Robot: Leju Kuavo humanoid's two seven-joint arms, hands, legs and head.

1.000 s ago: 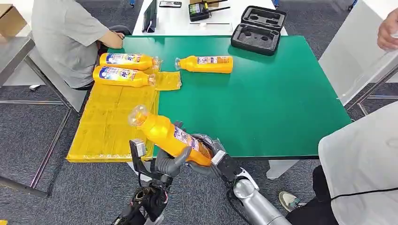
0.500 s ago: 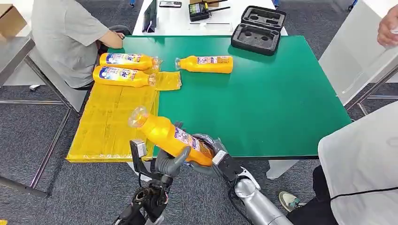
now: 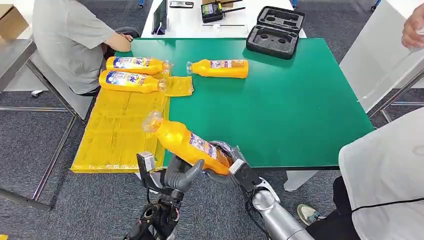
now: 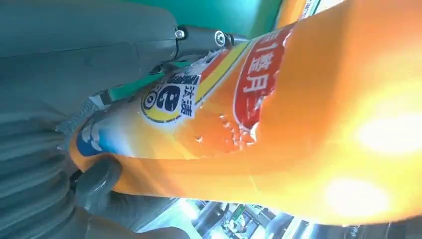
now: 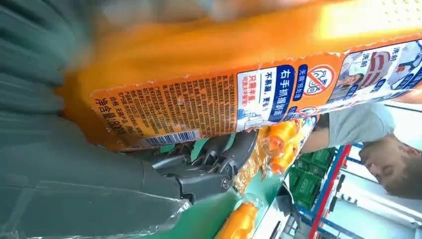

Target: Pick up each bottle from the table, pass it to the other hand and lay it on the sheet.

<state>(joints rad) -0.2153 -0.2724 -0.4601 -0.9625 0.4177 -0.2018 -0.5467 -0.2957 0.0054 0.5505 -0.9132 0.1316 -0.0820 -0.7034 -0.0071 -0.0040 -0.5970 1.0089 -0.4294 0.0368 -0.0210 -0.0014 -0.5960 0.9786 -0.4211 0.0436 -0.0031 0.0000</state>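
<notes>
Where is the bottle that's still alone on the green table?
In the head view, the lone bottle lies at the table's far side, between the yellow sheet and the black case.

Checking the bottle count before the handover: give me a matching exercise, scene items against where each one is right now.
Items:
1. held bottle
2. lone bottle
3. pair of bottles
4. black case

Places:
A. far end of the yellow sheet
B. bare green table, beyond the sheet
C. far table edge, lid open
D. between the left hand and right hand, above the near edge

Pairs: 1-D, 2-B, 3-A, 4-C
</notes>
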